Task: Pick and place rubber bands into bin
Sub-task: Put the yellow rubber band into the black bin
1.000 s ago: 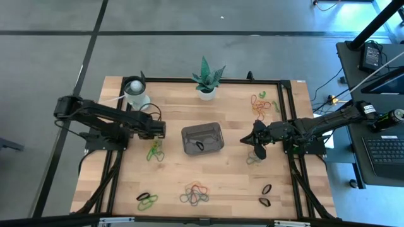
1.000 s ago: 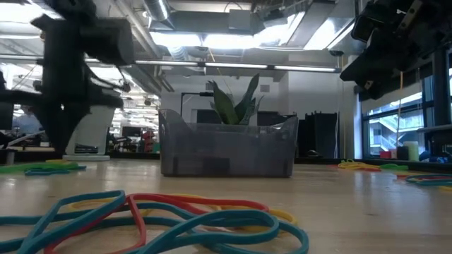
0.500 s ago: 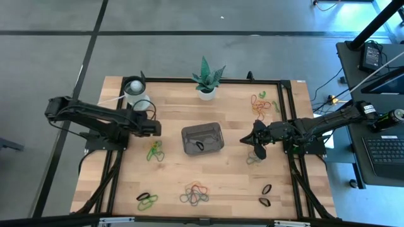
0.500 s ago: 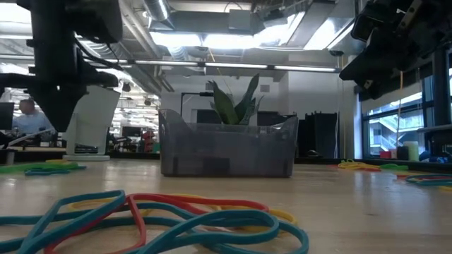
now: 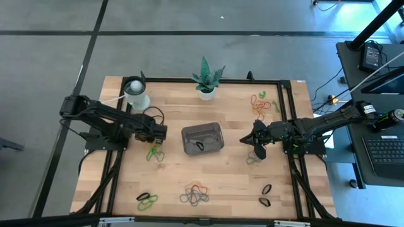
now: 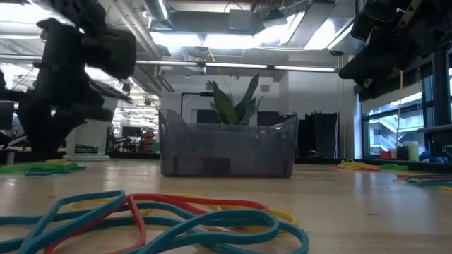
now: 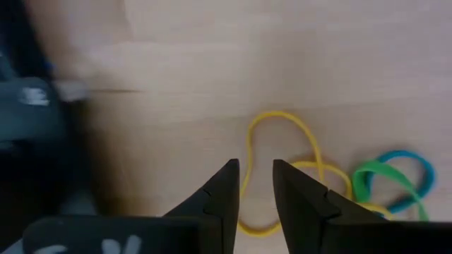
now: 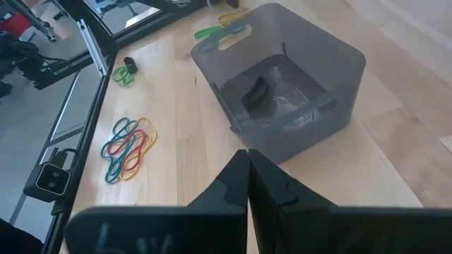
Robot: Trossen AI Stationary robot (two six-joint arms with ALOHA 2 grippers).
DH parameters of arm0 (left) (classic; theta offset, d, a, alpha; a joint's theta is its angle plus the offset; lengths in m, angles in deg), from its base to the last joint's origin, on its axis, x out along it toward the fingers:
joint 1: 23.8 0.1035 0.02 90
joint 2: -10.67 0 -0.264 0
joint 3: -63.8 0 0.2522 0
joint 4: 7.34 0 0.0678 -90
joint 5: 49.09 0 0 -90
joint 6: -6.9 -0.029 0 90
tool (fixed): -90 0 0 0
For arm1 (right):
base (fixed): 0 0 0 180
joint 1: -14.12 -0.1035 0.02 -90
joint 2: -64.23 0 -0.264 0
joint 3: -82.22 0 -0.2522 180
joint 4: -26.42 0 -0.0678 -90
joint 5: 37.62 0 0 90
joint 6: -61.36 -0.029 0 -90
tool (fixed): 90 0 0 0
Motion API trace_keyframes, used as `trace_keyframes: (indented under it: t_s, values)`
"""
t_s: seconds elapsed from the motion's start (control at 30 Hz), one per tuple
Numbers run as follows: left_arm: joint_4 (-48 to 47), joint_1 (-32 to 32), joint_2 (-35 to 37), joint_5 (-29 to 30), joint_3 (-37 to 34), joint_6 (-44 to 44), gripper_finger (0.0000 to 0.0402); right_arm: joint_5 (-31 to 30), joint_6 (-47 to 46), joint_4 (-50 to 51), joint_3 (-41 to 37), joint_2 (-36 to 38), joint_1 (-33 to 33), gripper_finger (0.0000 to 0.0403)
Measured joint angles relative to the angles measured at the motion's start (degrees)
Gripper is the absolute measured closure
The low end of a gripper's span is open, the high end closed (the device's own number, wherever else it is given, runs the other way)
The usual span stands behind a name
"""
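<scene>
Bin (image 5: 202, 139) long axis across table, left-right

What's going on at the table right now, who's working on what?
The left gripper hangs over a yellow rubber band in the yellow-green cluster left of the bin, jaws slightly apart, nothing held. The right gripper waits to the bin's right with its jaws shut and empty. One dark band already lies in the bin; other piles remain scattered on the table.

Bare wood flanks the bin (image 5: 202, 139) — left gripper (image 5: 161, 132) one side, right gripper (image 5: 247, 140) the other.
</scene>
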Motion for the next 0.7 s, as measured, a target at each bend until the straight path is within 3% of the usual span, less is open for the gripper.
trace_keyframes:
  t_s: [0.2,0.5,0.7]
  values:
    - [6.26,0.38,-1.85,-3.38,-3.69,-0.06,0.0332,0.0,-0.09,-0.02,0.0,-0.02,0.0,0.0398]
    - [6.03,1.19,-0.38,-2.41,-4.09,-0.49,0.0394,0.0,0.02,-0.43,0.0,-0.04,0.0,0.0398]
    - [4.99,1.45,-0.23,-2.21,-3.73,0.38,0.04,0.0,0.08,-0.43,0.0,-0.04,0.01,0.0398]
